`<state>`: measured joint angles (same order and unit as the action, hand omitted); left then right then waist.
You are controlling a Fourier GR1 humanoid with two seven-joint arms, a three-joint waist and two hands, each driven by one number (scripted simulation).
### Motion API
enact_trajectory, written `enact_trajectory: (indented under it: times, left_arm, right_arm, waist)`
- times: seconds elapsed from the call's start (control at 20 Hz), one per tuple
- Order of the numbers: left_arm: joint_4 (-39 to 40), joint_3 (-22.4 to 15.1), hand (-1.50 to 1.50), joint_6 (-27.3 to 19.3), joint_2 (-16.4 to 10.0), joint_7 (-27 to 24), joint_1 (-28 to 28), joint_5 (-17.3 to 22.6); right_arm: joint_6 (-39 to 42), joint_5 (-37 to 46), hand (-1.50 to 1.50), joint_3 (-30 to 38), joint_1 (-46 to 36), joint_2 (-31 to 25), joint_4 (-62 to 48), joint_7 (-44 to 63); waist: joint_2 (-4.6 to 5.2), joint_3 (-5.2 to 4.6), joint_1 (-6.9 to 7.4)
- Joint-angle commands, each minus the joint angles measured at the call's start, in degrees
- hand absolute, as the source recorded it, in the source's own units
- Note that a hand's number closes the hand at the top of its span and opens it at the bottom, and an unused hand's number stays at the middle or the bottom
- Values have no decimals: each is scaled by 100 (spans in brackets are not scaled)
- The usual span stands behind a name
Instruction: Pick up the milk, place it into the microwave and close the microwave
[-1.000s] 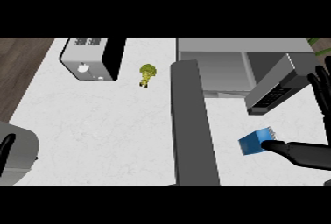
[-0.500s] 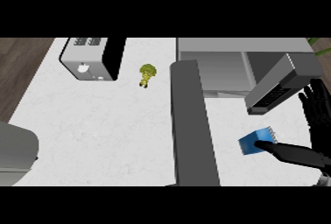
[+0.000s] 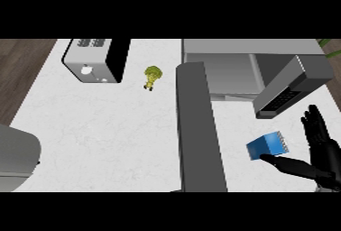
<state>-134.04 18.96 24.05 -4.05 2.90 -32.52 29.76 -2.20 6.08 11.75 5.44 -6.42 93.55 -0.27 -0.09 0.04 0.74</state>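
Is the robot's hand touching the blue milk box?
Cannot tell. Head view: thumb tip of the right hand meets the edge of the milk carton; seen from above, contact isn't sure.

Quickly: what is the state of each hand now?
Left hand: not in view.
Right hand: open, fingers straight, thumb at the milk carton, not grasping it.

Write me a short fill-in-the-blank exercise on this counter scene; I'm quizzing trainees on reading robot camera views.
1. The milk carton is coloured ___.
2. The hand beside the carton is the robot's ___ one.
3. That hand's fingers are straight, so it counts as ___.
4. The small item between the toaster and the microwave is coloured ___.
Missing words: blue; right; open; green.
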Motion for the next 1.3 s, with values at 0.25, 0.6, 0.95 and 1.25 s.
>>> enact_trajectory:
  times: [0.25, 0.6, 0.95, 1.25]
  left_arm:
    - [-376, 396, -150, 428, 125, -130, -331, 676]
    - [-429, 463, -150, 507, 188, -13, -326, 820]
    - [-421, 698, -150, 747, 104, 84, -526, 1086]
    - [-707, 626, -150, 621, 182, 220, -538, 1111]
  right_arm:
    - [201, 75, -150, 228, 151, -117, -1760, -1594]
    - [155, 227, -150, 353, -426, -330, -2951, -2304]
    - [66, 260, -150, 549, -1016, -334, -4770, -3508]
    - [291, -19, -150, 786, -1570, -333, -5663, -4002]
  waist:
    - [1, 1, 12]
    - [5, 1, 3]
    - [9, 4, 21]
    - [18, 10, 40]
